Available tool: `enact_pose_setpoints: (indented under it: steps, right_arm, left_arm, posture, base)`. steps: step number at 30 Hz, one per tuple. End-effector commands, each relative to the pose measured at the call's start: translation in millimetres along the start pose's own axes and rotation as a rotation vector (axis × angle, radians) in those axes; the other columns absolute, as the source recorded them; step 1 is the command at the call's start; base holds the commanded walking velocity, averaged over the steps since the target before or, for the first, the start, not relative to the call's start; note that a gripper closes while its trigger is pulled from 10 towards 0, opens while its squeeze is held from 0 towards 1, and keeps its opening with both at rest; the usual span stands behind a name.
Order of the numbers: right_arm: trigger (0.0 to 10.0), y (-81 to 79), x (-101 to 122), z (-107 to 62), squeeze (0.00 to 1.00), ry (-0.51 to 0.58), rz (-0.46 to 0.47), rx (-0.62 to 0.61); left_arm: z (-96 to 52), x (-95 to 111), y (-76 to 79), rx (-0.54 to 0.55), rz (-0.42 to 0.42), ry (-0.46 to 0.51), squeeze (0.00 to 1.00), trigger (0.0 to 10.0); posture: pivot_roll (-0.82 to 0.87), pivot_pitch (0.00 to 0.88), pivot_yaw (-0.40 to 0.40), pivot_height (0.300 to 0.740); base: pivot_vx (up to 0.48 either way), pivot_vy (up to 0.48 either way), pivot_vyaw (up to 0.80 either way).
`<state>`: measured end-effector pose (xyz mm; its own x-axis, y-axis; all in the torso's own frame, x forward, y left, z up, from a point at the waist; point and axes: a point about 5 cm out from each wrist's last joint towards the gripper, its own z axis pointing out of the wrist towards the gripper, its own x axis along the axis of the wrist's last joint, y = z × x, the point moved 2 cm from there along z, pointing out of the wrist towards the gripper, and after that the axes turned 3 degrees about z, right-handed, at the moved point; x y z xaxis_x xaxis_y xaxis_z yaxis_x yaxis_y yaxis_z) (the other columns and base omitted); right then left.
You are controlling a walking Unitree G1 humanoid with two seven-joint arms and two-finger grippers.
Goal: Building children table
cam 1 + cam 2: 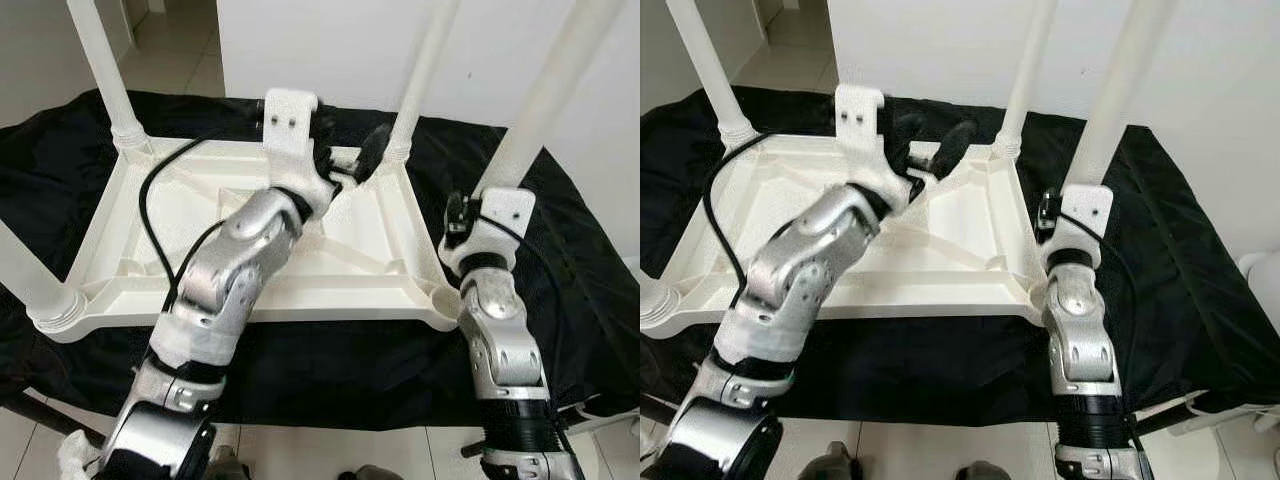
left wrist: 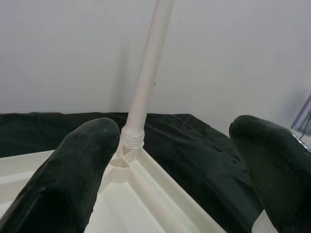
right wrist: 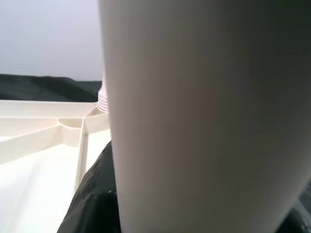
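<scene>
Lying upside down on a black cloth (image 1: pixel 560 250): a white plastic table (image 1: pixel 350 260), three fitted legs pointing up; reaching over its underside, the left gripper (image 1: pixel 350 165), fingers (image 2: pixel 73 170) spread apart, pointing toward the far right leg (image 1: pixel 425 70), touching nothing; closing around the loose fourth leg near the empty near right socket, the right gripper (image 1: pixel 462 222), that leg sitting between its fingers.
</scene>
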<state>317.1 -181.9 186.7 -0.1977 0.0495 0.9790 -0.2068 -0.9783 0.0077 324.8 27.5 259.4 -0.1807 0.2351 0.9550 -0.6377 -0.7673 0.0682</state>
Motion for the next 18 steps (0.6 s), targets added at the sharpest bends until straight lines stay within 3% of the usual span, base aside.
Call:
enact_pose_setpoints:
  steps: [1,10,18]
  right_arm:
    - [10.0,3.8,6,0.4,0.00,0.032,0.004,-0.001]
    - [10.0,9.9,3,-9.9,0.00,0.038,-0.003,0.007]
    - [10.0,12.5,-3,-16.2,0.00,0.018,-0.005,0.011]
  left_arm:
    - [-5.1,-8,23.2,-0.306,0.032,-0.005,0.00,10.0]
    - [-22.2,-37,32.3,-0.418,0.156,-0.095,0.00,10.0]
    - [-29.4,-45,38.9,-0.460,0.161,-0.107,0.00,10.0]
  posture:
    - [0.02,0.000,-0.051,0.740]
    - [0.01,0.001,-0.034,0.740]
    - [0.01,0.006,-0.038,0.740]
  base:
    - [0.000,0.000,0.00]
    - [0.000,0.000,0.00]
    - [0.000,0.000,0.00]
